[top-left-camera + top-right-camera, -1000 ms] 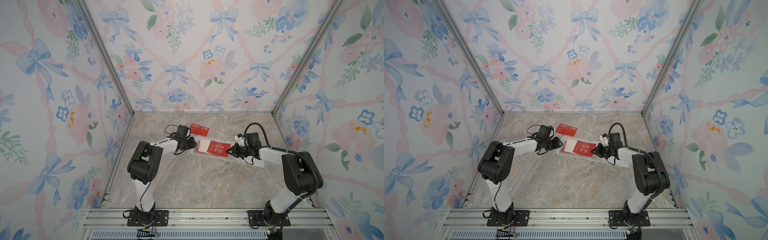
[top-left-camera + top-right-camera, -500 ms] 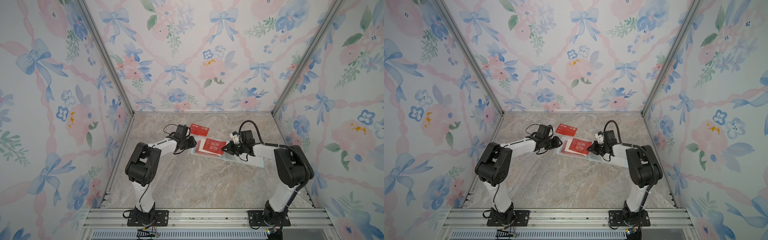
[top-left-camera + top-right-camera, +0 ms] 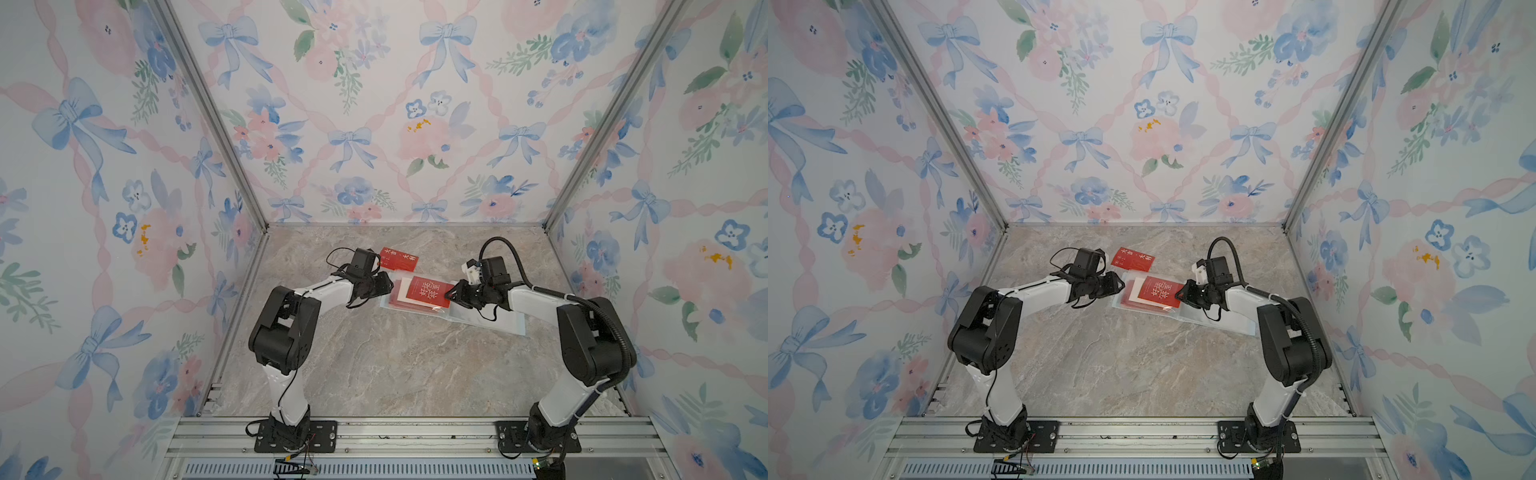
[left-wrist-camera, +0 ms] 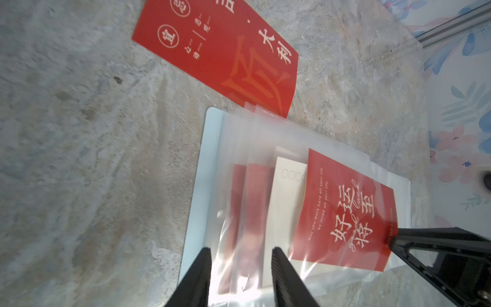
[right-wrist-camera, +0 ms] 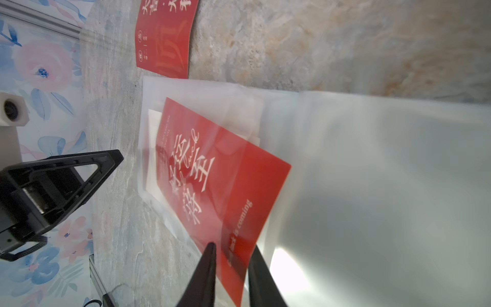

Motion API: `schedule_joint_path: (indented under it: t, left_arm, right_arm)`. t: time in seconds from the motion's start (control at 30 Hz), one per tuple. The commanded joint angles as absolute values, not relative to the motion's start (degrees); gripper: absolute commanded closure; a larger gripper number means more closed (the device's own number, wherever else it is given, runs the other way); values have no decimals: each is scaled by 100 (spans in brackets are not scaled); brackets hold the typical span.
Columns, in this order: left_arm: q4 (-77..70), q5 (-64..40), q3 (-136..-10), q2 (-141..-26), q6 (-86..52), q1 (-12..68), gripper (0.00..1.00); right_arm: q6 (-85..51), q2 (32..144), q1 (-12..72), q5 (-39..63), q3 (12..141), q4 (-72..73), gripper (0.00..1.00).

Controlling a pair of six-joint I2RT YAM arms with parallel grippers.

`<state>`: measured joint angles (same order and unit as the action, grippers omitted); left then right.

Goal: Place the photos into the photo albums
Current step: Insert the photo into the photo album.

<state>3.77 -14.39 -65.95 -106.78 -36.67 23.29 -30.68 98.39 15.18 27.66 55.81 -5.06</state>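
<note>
Right claw [image 5: 233,245] standing slightly parted around the red card's [image 5: 233,180] edge, left claw [image 4: 241,249] hanging half-open over the album's [image 4: 202,186] clear sleeves [image 4: 239,148], marble counter [image 3: 395,365] stretching behind both, floral walls [image 3: 374,104] enclosing.

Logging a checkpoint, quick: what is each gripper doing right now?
Left gripper: open, jaws astride the sleeve edge, not clamped.
Right gripper: open, the card end between its jaws.
</note>
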Motion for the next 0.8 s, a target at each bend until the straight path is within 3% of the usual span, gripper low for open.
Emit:
schedule_joint_path:
  t: [0.0,0.2,0.57,0.77]
  left_arm:
    - [367,-1550,-6539,-10550,-3705,2349,59]
    - [360,-1524,-6560,-10545,-3691,2349,60]
    - [362,-1616,-6680,-10763,-3691,2366,59]
    - [360,-1560,-6645,-10731,-3700,2394,59]
  right_arm:
    - [-2729,9513,1547,2359,5720,-1124,77]
    - [-2703,9589,1382,2297,5738,-1249,79]
    - [-2816,10179,1458,2469,5970,-1129,93]
    - [-2807,10365,1478,2444,6137,-1166,93]
